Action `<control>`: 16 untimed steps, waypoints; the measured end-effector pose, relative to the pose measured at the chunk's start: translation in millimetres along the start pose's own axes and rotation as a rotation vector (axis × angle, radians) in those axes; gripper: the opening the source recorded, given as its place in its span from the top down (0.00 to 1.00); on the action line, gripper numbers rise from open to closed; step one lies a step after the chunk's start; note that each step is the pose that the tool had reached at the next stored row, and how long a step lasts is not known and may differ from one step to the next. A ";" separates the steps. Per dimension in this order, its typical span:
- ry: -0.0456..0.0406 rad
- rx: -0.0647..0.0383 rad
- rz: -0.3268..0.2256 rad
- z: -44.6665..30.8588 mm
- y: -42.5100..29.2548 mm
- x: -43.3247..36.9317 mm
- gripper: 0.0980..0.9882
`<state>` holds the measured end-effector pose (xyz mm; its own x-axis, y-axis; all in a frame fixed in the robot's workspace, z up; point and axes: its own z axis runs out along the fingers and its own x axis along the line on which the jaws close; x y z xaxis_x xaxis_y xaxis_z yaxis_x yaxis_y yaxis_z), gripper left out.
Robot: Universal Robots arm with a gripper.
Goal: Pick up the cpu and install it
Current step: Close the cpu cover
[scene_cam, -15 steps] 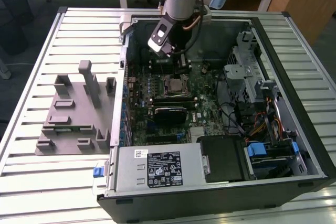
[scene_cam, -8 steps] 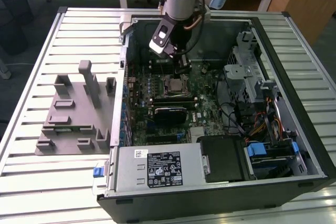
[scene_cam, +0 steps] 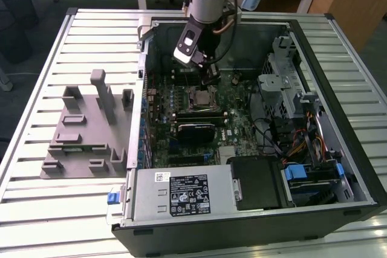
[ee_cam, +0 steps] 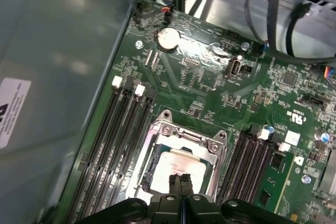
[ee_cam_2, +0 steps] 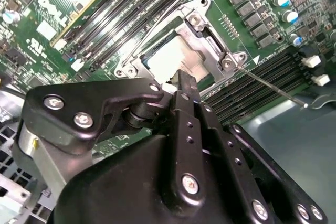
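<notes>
We see the gripper [ee_cam: 181, 178] with its two fingers pressed together and nothing between them, tips just above the cpu [ee_cam: 177, 162]. The cpu lies inside the socket frame [ee_cam: 185, 132]. The exterior view adds the grey tray [scene_cam: 78, 143], well apart on that view's left, outside the computer case [scene_cam: 338, 119].

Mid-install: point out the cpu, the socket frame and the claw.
cpu [ee_cam: 184, 162], first wrist view, on its silver top.
socket frame [ee_cam: 189, 135], first wrist view, on its metal bar.
claw [ee_cam: 180, 176], first wrist view, midway between its fingertips.
</notes>
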<state>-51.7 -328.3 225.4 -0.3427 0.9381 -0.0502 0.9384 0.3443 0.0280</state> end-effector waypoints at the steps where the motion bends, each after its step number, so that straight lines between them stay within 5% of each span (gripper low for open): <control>1: 0.0001 0.000 -0.009 0.0 -0.1 0.0 0.99; 16: 0.0015 -0.007 -0.148 -0.1 -1.8 0.7 0.99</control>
<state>-53.6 -328.3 225.4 -0.4776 0.8770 -0.0528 0.8772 0.4794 0.0273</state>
